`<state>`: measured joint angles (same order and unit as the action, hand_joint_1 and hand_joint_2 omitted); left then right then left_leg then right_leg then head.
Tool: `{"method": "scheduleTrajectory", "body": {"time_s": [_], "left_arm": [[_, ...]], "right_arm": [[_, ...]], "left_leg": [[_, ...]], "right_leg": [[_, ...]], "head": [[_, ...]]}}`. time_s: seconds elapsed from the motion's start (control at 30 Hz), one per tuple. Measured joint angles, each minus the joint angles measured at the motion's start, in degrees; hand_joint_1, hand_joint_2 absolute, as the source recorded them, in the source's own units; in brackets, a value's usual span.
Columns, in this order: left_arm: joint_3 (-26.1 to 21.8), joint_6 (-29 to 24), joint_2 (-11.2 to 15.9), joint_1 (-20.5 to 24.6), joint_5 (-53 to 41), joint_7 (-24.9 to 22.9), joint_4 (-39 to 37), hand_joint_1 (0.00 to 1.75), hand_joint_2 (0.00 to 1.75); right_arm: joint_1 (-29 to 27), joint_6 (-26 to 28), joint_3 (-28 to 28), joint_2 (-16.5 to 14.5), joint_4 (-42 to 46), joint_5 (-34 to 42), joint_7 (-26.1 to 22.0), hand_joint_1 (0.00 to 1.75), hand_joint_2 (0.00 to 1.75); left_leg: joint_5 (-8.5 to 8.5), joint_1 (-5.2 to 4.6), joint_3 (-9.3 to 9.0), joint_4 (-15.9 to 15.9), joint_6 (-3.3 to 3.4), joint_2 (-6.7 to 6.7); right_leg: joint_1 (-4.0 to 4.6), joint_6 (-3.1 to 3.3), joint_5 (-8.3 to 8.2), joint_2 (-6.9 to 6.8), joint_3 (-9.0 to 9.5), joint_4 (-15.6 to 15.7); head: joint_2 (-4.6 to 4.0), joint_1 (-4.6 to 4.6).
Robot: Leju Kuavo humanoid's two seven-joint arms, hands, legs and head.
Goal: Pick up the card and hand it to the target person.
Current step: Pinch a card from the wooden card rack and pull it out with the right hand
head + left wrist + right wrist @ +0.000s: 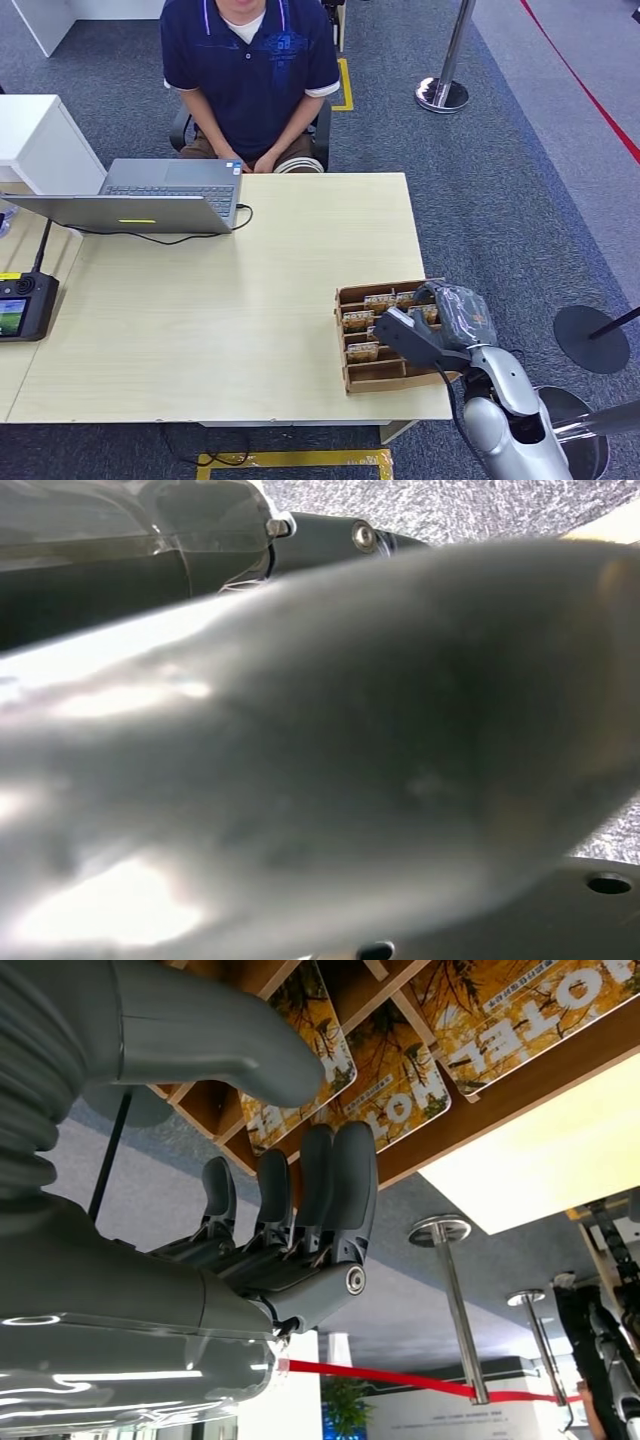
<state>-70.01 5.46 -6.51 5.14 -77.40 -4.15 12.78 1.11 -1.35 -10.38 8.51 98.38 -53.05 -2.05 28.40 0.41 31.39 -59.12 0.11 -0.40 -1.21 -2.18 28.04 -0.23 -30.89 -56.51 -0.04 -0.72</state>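
Right hand (pixel 434 325), grey-covered at the end of the silver arm, hovering over the brown slotted cardboard tray (pixel 377 374) at the near right corner of the pale wooden table (pixel 226 300). Thumb reaching left across the tray's middle rows, lighter fingers (pixel 332 1185) on the tray's right side. In the right wrist view, thumb and fingers apart with a clear gap between, nothing pinched; fingers side by side, lightly curled, tips just beside the tray's edge.

Orange-yellow hotel cards (pixel 392 1080) with white lettering standing tilted in the slots, several to a row, long axis running left to right along the rows. Nearest card just beyond the fingertips, lying in the gap between thumb and fingers. Cards glossy, thin, rounded at the corners, printed with autumn foliage; standing apart in their own slots, with dividers between.

Judged as the reach-in step: card not yet gripped. Next move turning on closing thumb and fingers across a card's short width and lifting it up out of its slot.

Person in a dark blue polo shirt (pixel 249 70) seated at the far side, well apart from the tray, toward far left. Open grey laptop (pixel 143 200) at far left.

Left hand's state: cannot tell, its wrist picture being a close grey blur.
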Motion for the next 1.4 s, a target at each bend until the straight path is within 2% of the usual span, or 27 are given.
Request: {"method": "scheduleTrajectory", "body": {"time_s": [0.37, 0.83, 0.93, 1.03, 1.1, 1.2, 1.4], "left_arm": [[0.0, 0.0, 0.02, 0.0, 0.54, -0.15, 0.01, 0.0, 0.0], [-0.02, 0.02, 0.09, 0.0, 0.72, -0.51, 0.01, 0.0, 0.0], [-0.02, 0.02, 0.1, 0.0, 0.72, -0.52, 0.0, 0.0, 0.0], [-0.02, 0.02, 0.11, 0.0, 0.72, -0.54, 0.01, 0.0, 0.0], [-0.02, 0.03, 0.12, 0.0, 0.72, -0.56, 0.01, 0.0, 0.0], [-0.02, 0.08, 0.13, 0.0, 0.72, -0.6, 0.01, 0.0, 0.0], [-0.02, 2.22, 0.19, 0.0, 1.07, 0.57, 0.01, 0.0, 0.0]], "right_arm": [[0.36, -0.53, -0.02, -0.47, -0.14, 0.05, -0.08, 1.0, 1.75], [0.58, -1.08, -0.09, -0.47, -2.28, 0.27, -0.7, 1.08, 1.75], [0.62, -1.08, -0.09, -0.47, -2.62, 0.27, -0.72, 1.23, 1.75], [0.74, -1.07, -0.09, -0.47, -2.85, 0.27, -0.75, 1.55, 1.75], [0.82, -1.07, -0.1, -0.47, -2.86, 0.28, -0.79, 1.68, 1.75], [0.95, -1.05, -0.11, -0.48, -2.86, 0.36, -0.84, 1.75, 1.75], [1.28, -1.01, -0.14, -0.51, -2.86, 0.44, -0.91, 1.75, 1.75]], "left_leg": [[0.0, 0.0, 0.0, 0.0, 0.0, 0.0], [0.0, 0.0, 0.01, 0.0, 0.0, 0.0], [0.0, 0.0, 0.01, 0.0, 0.0, 0.0], [0.0, 0.0, 0.01, 0.0, 0.0, 0.0], [0.0, 0.0, 0.0, 0.0, 0.0, 0.0], [0.0, 0.0, -0.01, 0.0, 0.0, 0.01], [-0.01, 0.0, -0.01, 0.0, 0.0, 0.0]], "right_leg": [[0.0, 0.0, 0.0, 0.0, 0.0, 0.0], [0.0, 0.0, 0.0, 0.0, 0.0, 0.0], [0.0, 0.0, 0.0, 0.0, 0.0, 0.0], [0.0, 0.0, 0.0, 0.0, 0.0, 0.0], [0.0, 0.0, 0.0, 0.0, 0.0, 0.0], [0.0, 0.0, 0.0, 0.0, 0.0, 0.0], [0.0, 0.0, -0.01, 0.0, 0.02, 0.0]], "head": [[0.0, -0.01], [0.0, -0.01], [0.0, -0.01], [0.0, 0.0], [0.0, 0.0], [0.0, 0.0], [0.0, -0.01]]}}
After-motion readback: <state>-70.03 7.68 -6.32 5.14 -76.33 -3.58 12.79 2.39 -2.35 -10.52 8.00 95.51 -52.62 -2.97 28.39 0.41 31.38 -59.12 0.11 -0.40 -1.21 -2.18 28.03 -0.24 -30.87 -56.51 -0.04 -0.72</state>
